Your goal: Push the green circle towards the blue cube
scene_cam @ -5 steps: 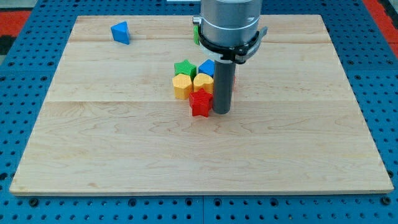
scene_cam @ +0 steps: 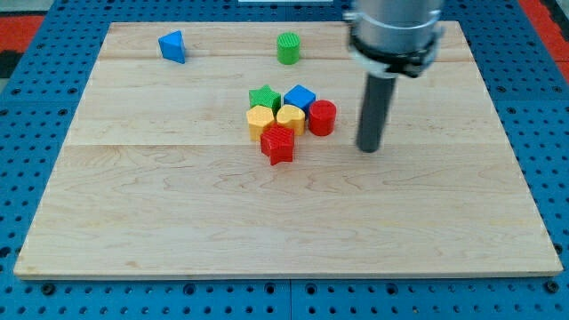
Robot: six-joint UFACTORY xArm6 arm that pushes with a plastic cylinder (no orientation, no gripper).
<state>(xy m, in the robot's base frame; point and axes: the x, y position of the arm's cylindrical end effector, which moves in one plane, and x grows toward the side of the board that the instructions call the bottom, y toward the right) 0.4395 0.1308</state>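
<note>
Standing near the counter's top edge, the green circle point(scene_cam: 288, 48) lies up and to the view's left of my tip point(scene_cam: 369, 148); the blue cube point(scene_cam: 300, 97) sits below it. No hand exists, only a bare rod touching nothing.

This looks like a robotics lab or test bench, not a home or shop. A pale wooden table point(scene_cam: 178, 204) made of joined planks lies on a blue perforated base point(scene_cam: 36, 89) with a regular grid of holes, the kind used for mounting fixtures. A grey industrial arm point(scene_cam: 394, 27) ends in a dark rod, my tip point(scene_cam: 369, 149) standing to the view's right of a cluster of small coloured blocks point(scene_cam: 284, 120). Red corners point(scene_cam: 18, 22) show beyond the base at the view's top
</note>
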